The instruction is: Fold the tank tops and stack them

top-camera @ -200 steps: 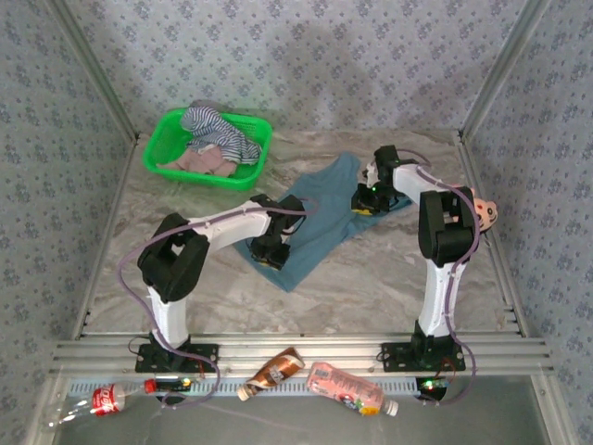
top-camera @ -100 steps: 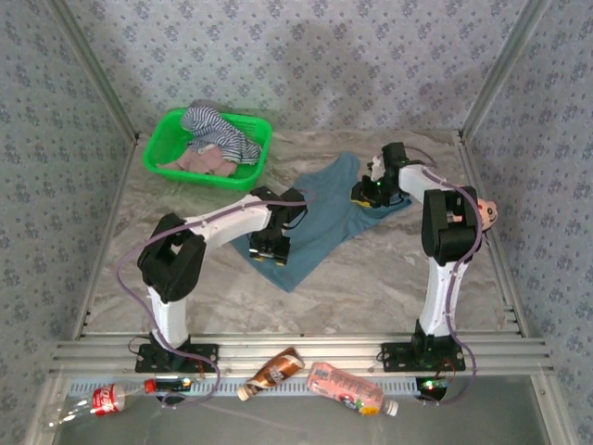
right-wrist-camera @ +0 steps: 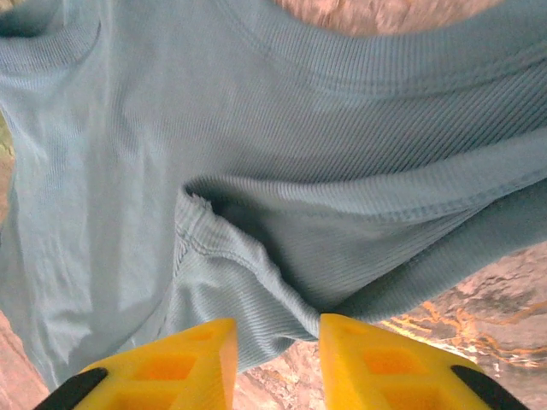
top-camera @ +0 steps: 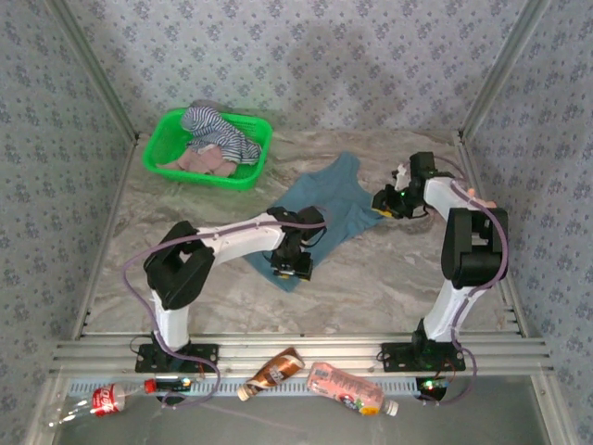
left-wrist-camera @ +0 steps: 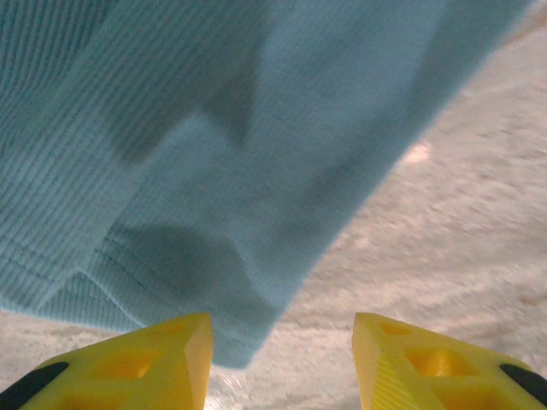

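nothing legible here tbh. the red-label bottle (top-camera: 104,400), the brown bottle (top-camera: 274,372) and the pink bottle (top-camera: 346,388) along the near edge all have labels, but the print is way too small and blurry to read.

The ribbed tank top (top-camera: 324,199) is plain teal-blue, and the tabletop (top-camera: 371,278) is marbled in beige and grey. The basket (top-camera: 159,139) is bright green, with one tank top striped navy and white (top-camera: 218,130) and another dusty pink (top-camera: 206,163). The arms (top-camera: 232,236) are white with black joints and lilac cables (top-camera: 130,264), their fingers (left-wrist-camera: 154,359) black tipped in yellow, and the walls (top-camera: 324,65) carry a grey-blue floral print.
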Robot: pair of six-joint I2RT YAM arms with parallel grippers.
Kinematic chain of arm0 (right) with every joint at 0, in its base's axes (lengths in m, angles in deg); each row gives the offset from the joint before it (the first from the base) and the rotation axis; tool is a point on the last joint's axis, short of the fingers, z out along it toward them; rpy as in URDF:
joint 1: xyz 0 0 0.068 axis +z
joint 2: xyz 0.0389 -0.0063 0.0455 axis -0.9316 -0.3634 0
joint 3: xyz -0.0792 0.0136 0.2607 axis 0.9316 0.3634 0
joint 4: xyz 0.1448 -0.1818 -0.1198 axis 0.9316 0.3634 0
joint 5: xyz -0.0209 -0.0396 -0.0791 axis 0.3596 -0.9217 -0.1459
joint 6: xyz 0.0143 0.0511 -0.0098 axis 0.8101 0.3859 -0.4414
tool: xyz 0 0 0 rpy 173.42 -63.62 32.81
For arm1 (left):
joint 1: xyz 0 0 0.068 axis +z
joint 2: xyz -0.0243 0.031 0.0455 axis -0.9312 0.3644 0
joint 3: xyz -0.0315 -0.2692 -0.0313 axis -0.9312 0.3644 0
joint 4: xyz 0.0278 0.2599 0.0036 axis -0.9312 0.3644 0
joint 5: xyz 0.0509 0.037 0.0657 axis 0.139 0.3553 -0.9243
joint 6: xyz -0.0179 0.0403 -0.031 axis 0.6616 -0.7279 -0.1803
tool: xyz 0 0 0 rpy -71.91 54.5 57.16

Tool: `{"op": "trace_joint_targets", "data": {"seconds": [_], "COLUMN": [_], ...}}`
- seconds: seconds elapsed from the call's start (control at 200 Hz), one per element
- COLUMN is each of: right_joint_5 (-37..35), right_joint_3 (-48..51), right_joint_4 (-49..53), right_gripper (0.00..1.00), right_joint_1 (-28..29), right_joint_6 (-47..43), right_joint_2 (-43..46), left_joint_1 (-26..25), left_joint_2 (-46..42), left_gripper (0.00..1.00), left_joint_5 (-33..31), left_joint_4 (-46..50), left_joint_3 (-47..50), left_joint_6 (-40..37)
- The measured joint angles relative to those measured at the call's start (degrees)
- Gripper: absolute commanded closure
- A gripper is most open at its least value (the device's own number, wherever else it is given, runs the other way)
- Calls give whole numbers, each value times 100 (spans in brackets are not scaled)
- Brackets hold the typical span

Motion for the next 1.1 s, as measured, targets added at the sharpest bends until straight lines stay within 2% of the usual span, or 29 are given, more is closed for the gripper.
{"op": "trace_joint_targets", "data": {"seconds": [0.38, 0.755, 0.884, 0.999, 1.099], "right_joint_5": [262, -267, -400, -516, -647], "right_joint_3": [-35, -98, -98, -96, -63], "right_joint_4": [-138, 190, 387, 577, 750], "right_gripper": [74, 73, 73, 73, 72], "right_joint_1": [417, 424, 422, 417, 411], "right_joint_6": [35, -356, -494, -586, -634], "right_joint_2": [-627, -719, -675, -623, -509], "left_joint_1": [105, 146, 210, 236, 236], "left_joint_2": [-63, -192, -245, -319, -363], "left_gripper": [62, 66, 65, 58, 56], "left_joint_5": [63, -7, -46, -39, -2], "left_joint_4": [-337, -273, -175, -160, -118], "left_joint_3": [632, 850, 918, 1003, 1038], "left_joint_6": [-164, -621, -767, -872, -892]}}
